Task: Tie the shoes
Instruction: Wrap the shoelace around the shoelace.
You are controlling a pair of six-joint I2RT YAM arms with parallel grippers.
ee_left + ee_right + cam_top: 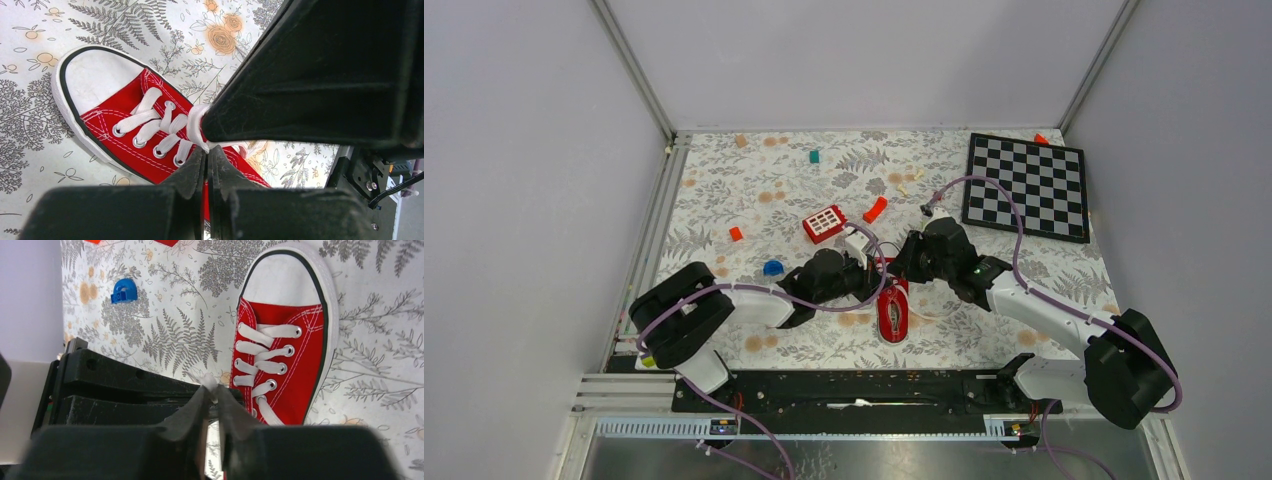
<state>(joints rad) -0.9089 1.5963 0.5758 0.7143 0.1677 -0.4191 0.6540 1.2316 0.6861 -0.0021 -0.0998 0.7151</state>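
1. Left claw (206, 152): jaws pressed together, just above the small red canvas sneaker (892, 312).
2. Right claw (212, 390): I see it pinching the white lace (207, 380).
3. Sneaker lies on the floral-patterned tabletop (804, 190), between both claws.

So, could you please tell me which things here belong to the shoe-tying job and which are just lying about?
Part of the job: red sneaker, white laces, left claw, right claw.

Just lying about: chessboard, red block with white squares, curved red-orange piece, blue piece, green piece.
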